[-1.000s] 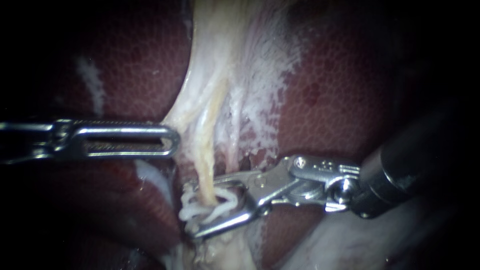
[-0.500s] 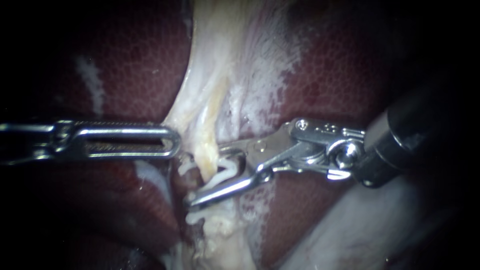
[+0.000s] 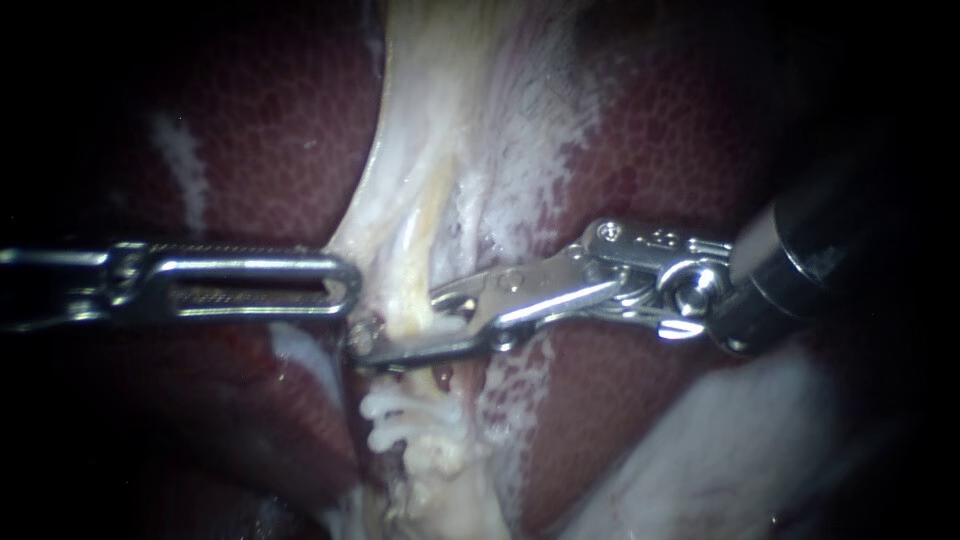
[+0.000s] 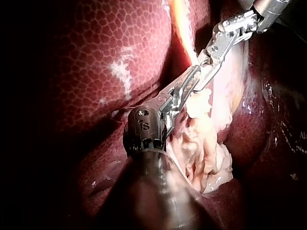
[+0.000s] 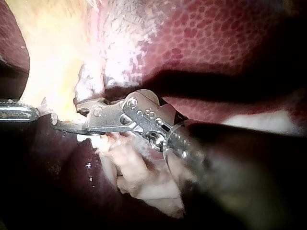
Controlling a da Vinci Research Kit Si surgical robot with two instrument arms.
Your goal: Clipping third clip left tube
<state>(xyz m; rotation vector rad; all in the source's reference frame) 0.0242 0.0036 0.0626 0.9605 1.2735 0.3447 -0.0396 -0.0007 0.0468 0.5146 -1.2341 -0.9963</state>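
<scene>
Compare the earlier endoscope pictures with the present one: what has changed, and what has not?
The right instrument moved up the tube, away from the white clips, and its jaws closed from a wide gap onto the tube. The left instrument and the white clips stayed where they were.

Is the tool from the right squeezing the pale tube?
Yes, the right tool has both jaws closed across the tube, just above the white clips.

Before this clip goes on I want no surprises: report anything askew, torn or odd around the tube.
Nothing looks torn or spilled. One oddity: the white clips just below the right instrument sit bunched and uneven among frayed pale tissue, hard to tell apart. That instrument is clamped across the tube.
</scene>
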